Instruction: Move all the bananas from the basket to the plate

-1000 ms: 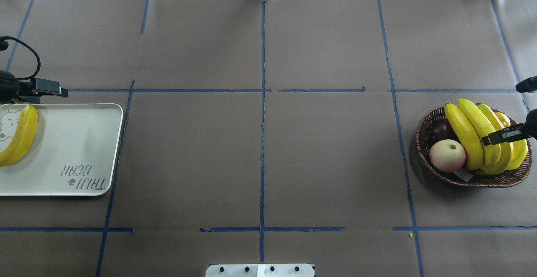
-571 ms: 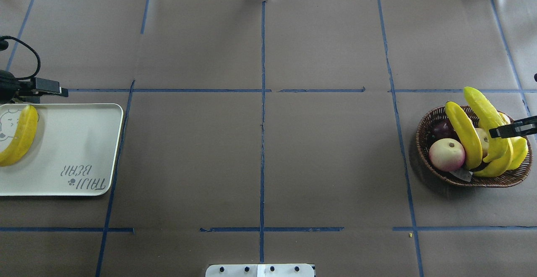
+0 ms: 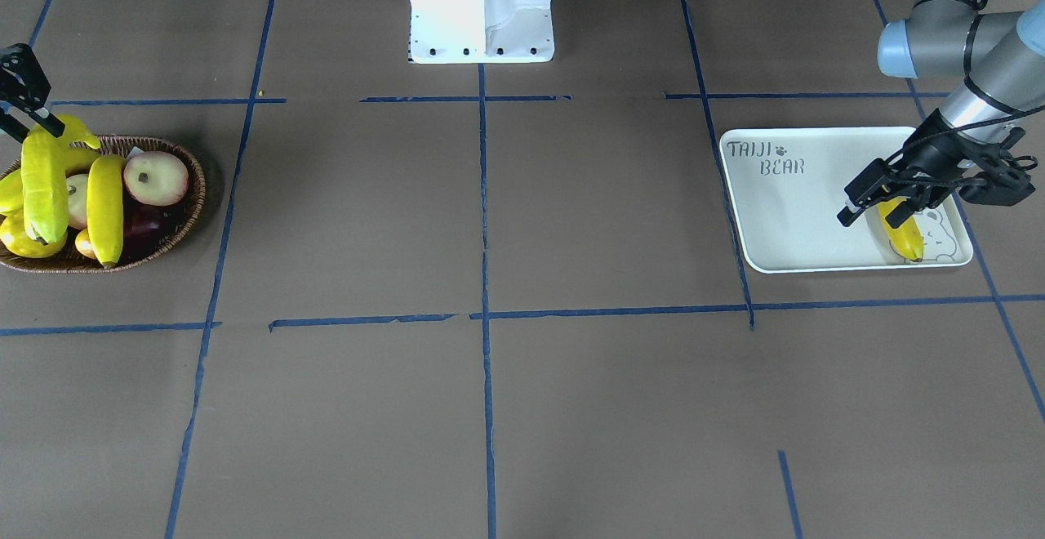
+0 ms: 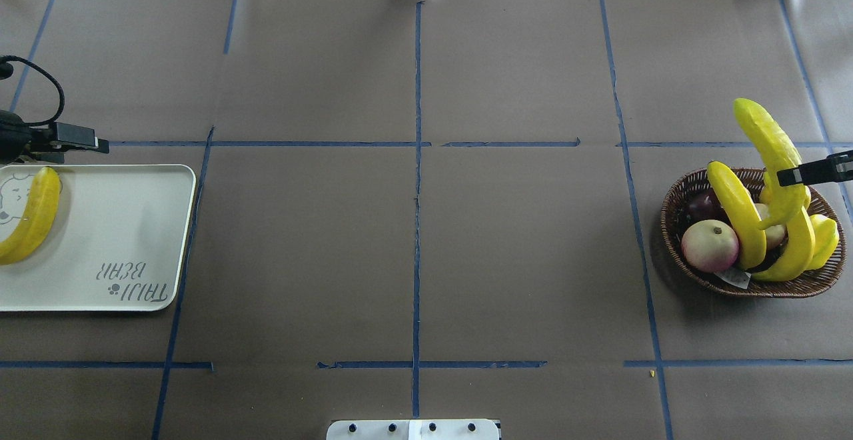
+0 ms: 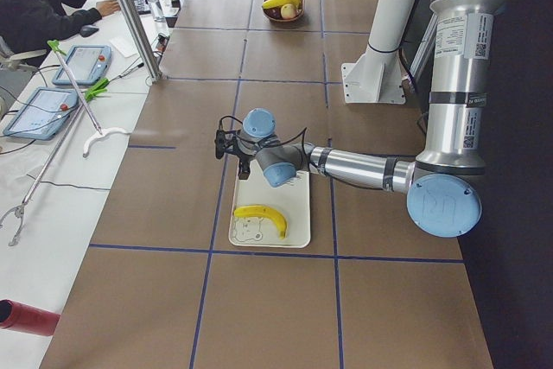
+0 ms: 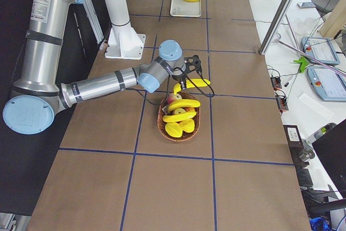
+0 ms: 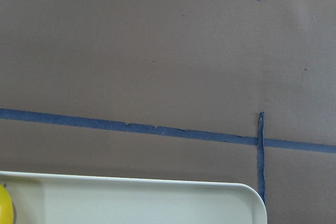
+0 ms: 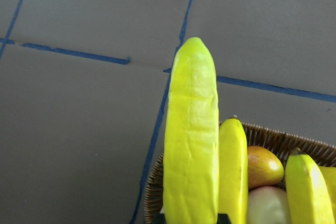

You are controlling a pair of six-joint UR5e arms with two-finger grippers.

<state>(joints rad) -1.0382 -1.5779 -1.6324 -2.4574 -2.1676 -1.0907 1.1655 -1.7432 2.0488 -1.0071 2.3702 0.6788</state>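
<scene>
My right gripper [image 4: 796, 175] is shut on a yellow banana [image 4: 768, 150], which hangs tilted above the basket [image 4: 672, 227]; the right wrist view shows that banana [image 8: 191, 140] large in front of the basket rim [image 8: 273, 132]. Two more bananas, one at the left [image 4: 736, 213] and one at the front [image 4: 796, 257], lie in the basket. One banana [image 4: 30, 217] lies on the white plate [image 4: 120, 227] beside the bear drawing. My left gripper [image 3: 873, 211] hovers open over that end of the plate with nothing between its fingers.
A pale pink apple [image 4: 710, 247] and a dark purple fruit [image 4: 700, 205] also sit in the basket. Blue tape lines cross the brown table cover. The white robot base [image 3: 482, 8] stands at the table's robot side. A person [image 5: 34, 6] sits at a desk beyond the table.
My right gripper has lifted the banana up out of the basket, away from the other bananas. The left arm and the banana on the plate have not moved.
</scene>
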